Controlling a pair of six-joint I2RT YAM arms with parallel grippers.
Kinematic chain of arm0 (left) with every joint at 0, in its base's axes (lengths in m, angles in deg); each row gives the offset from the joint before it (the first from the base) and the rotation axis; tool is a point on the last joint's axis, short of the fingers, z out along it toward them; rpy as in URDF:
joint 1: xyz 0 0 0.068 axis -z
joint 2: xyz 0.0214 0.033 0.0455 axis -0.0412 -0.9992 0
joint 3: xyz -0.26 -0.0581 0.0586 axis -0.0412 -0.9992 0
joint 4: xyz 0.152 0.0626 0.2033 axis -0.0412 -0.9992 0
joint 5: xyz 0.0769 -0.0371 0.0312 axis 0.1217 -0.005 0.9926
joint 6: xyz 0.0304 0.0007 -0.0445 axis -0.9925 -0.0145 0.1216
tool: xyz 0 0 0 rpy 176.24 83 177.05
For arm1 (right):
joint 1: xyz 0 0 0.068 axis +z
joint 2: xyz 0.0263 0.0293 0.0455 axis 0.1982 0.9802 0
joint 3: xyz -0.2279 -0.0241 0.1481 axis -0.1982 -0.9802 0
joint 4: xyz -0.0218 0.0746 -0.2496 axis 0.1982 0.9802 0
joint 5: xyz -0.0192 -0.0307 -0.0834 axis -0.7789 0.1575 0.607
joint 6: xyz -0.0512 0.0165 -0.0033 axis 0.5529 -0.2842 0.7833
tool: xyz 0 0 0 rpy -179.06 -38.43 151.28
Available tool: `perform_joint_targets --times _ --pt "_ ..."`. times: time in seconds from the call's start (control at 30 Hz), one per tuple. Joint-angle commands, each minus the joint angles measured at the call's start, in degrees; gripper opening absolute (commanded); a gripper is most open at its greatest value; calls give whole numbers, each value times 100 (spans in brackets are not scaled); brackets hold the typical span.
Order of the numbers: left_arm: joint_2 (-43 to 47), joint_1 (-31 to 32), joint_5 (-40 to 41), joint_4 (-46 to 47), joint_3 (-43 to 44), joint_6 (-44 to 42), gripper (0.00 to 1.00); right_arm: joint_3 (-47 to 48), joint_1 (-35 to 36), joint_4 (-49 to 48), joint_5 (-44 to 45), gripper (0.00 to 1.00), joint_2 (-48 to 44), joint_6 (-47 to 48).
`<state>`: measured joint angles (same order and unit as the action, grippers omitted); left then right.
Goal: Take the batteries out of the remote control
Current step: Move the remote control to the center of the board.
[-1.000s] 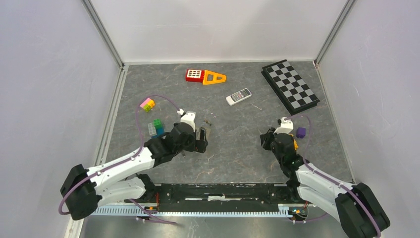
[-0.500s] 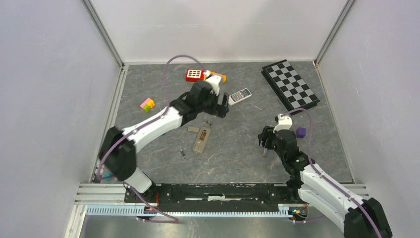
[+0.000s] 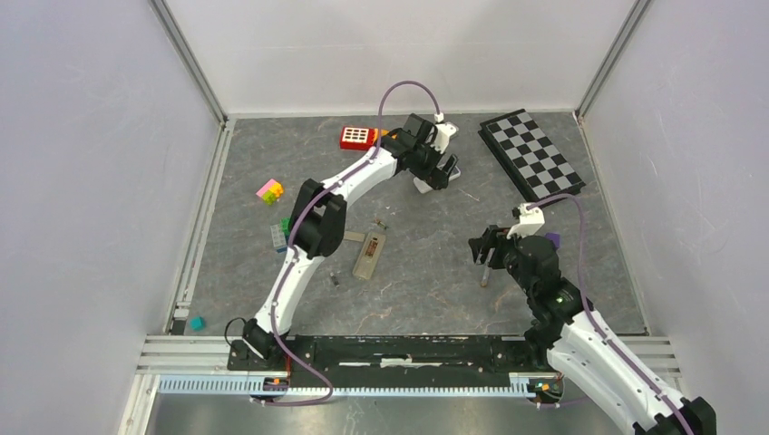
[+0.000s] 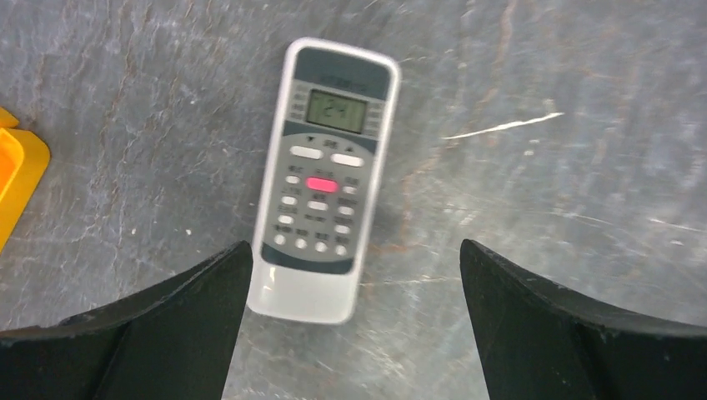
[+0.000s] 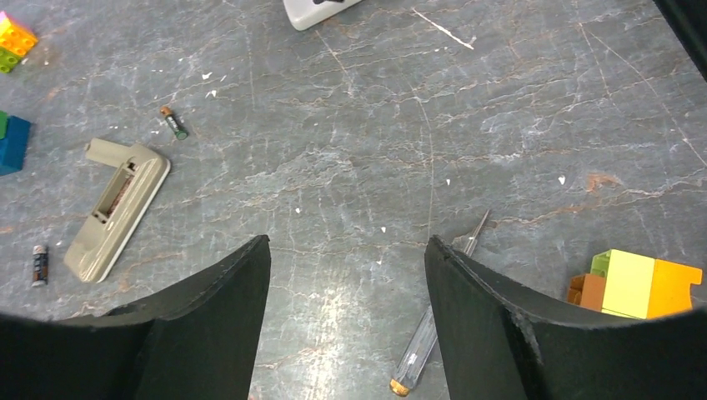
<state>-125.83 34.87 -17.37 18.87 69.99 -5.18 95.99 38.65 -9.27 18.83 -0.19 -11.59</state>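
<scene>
A beige remote (image 3: 369, 254) lies back-up in mid-table with its battery bay open; it also shows in the right wrist view (image 5: 117, 208). One small dark battery (image 3: 381, 223) lies just beyond it and shows in the right wrist view (image 5: 174, 122). Another battery (image 3: 334, 280) lies to its near left, also in the right wrist view (image 5: 38, 264). A white remote (image 4: 325, 179) with a lit display lies face-up at the back. My left gripper (image 4: 354, 267) hangs open above its near end, holding nothing. My right gripper (image 5: 346, 250) is open and empty over bare table.
A clear-handled screwdriver (image 5: 433, 333) lies by my right finger. A small flat cover piece (image 3: 354, 237) lies beside the beige remote. A checkerboard (image 3: 532, 159) is at the back right and a red-and-orange toy (image 3: 358, 138) at the back. Toy bricks (image 3: 269, 191) lie left, more bricks (image 5: 638, 283) right.
My left arm has swung from the beige remote out to the far white remote, leaving the beige remote and both batteries on the table. My right gripper rose a little.
</scene>
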Motion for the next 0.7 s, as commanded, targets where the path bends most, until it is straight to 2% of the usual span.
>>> perform_joint_targets --times 0.0,0.2,0.23,0.53,0.57,0.67 --pt "-634 -144 -237 -1089 1095 -574 100 79 -16 174 -227 73 -305 -227" --pt "-932 -181 -132 -1140 1144 -627 99 -73 -15 217 -363 73 -336 -353" --pt "-980 -189 -169 -1229 1152 -648 95 -86 -15 216 -374 73 -311 -379" --pt "-648 -181 -1110 -1405 337 -502 16 -46 -16 225 24 73 -216 -420" --pt "-493 -179 -1307 -1308 84 -402 11 -37 -15 225 91 73 -203 -431" --pt "308 -190 -1804 -342 -1122 66 10 5 -16 224 143 73 -103 -449"
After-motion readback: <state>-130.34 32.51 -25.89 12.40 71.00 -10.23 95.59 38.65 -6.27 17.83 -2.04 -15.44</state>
